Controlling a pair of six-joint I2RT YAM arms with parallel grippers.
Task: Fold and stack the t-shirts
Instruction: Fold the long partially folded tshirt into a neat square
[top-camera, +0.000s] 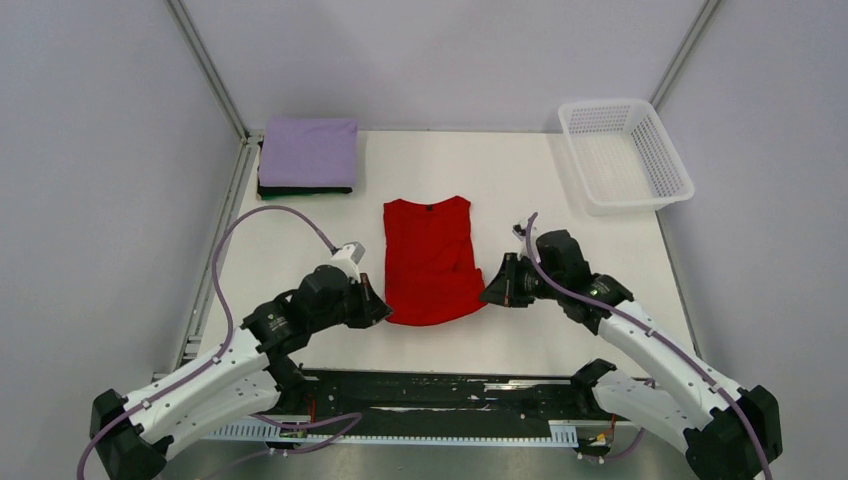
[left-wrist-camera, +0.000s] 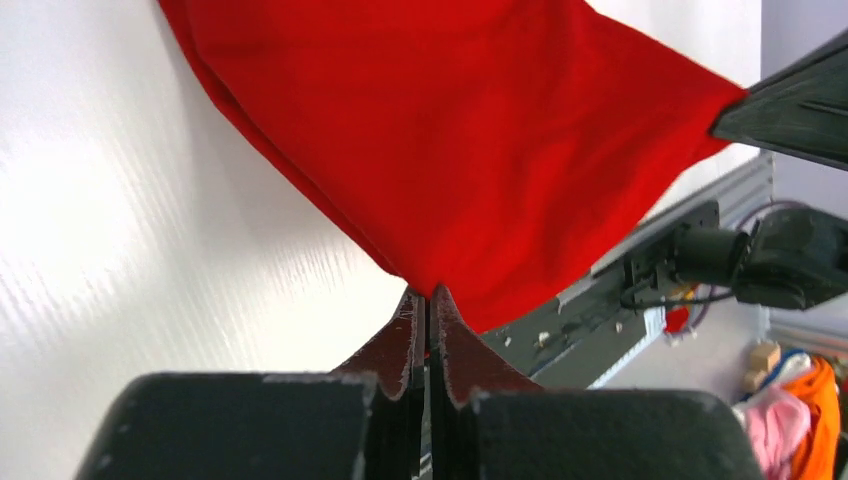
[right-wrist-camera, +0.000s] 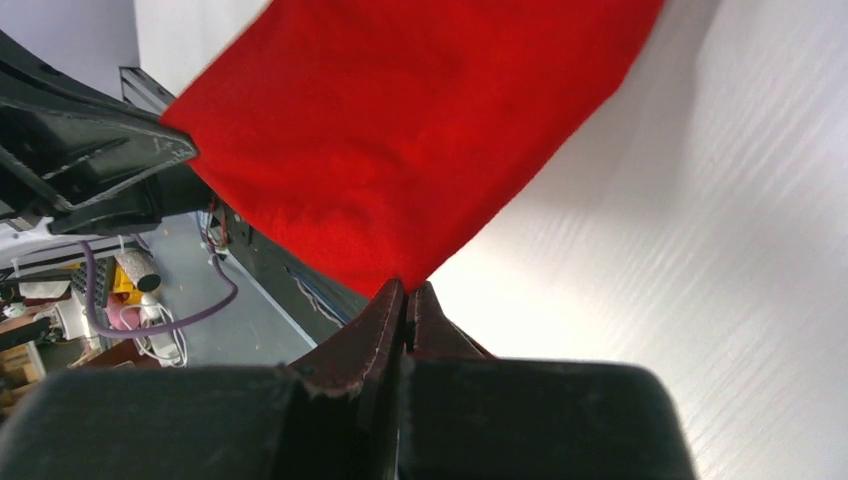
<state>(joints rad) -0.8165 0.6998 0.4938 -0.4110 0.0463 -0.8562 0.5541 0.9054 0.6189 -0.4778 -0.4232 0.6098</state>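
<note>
The red t-shirt (top-camera: 428, 260) lies mid-table, folded into a long strip with its collar at the far end. My left gripper (top-camera: 383, 310) is shut on its near left corner (left-wrist-camera: 430, 280). My right gripper (top-camera: 488, 292) is shut on its near right corner (right-wrist-camera: 405, 275). Both near corners are lifted off the table, and the hem stretches between the grippers. The lavender t-shirt (top-camera: 308, 150) is folded flat at the far left, on top of the folded dark green/black t-shirt (top-camera: 300, 190), of which only an edge shows.
A white plastic mesh basket (top-camera: 624, 153) stands at the far right corner. A black rail (top-camera: 440, 395) runs along the near table edge between the arm bases. Metal frame posts rise at the back corners.
</note>
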